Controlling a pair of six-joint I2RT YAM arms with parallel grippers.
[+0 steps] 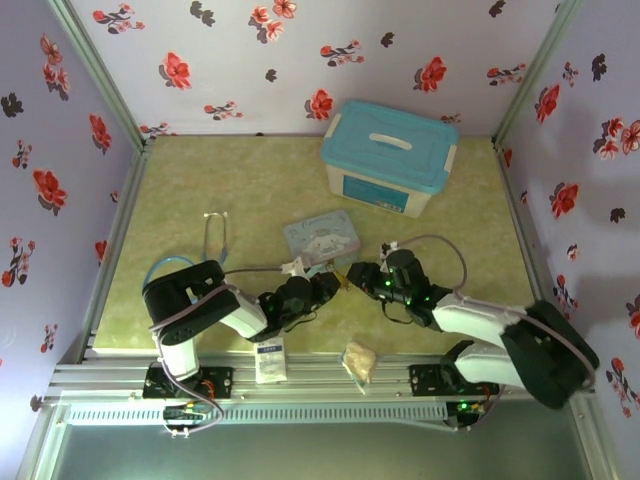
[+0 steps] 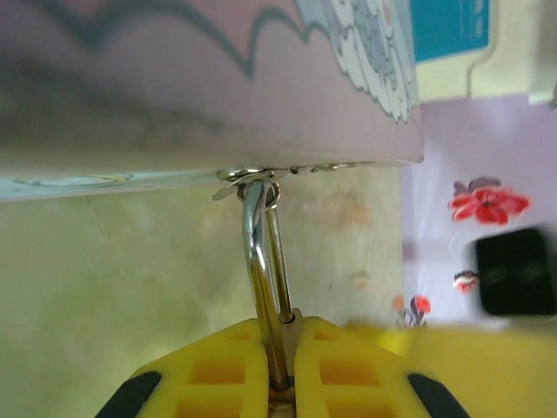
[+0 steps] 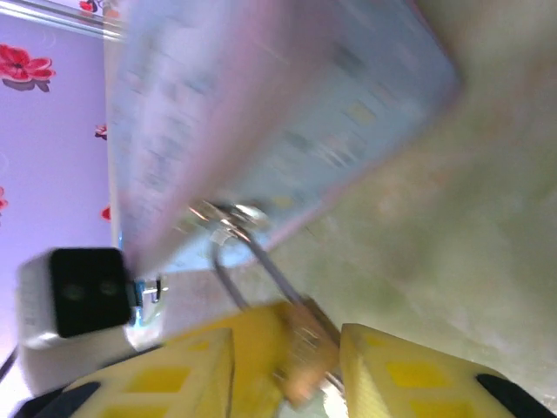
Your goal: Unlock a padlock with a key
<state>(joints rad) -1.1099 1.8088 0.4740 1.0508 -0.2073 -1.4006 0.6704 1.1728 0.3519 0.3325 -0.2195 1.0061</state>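
The small brass padlock (image 2: 297, 341) is pinched between the yellow fingers (image 2: 218, 366) of my left gripper (image 2: 283, 329), which is shut on its body. Its silvery shackle (image 2: 258, 252) runs up through a metal clasp on the edge of the pale-blue cartoon tin (image 2: 200, 78). In the blurred right wrist view the padlock (image 3: 312, 353) hangs from the tin (image 3: 261, 113), and my right gripper (image 3: 287, 370) stands open around it, fingers apart on either side. From above, both grippers (image 1: 330, 283) (image 1: 358, 277) meet just below the tin (image 1: 322, 237). I cannot make out the key.
A white box with a blue lid (image 1: 388, 158) stands at the back right. A stethoscope (image 1: 215, 240) lies to the left. A tan packet (image 1: 359, 360) and a white packet (image 1: 270, 360) rest on the front rail. Flowered walls close in three sides.
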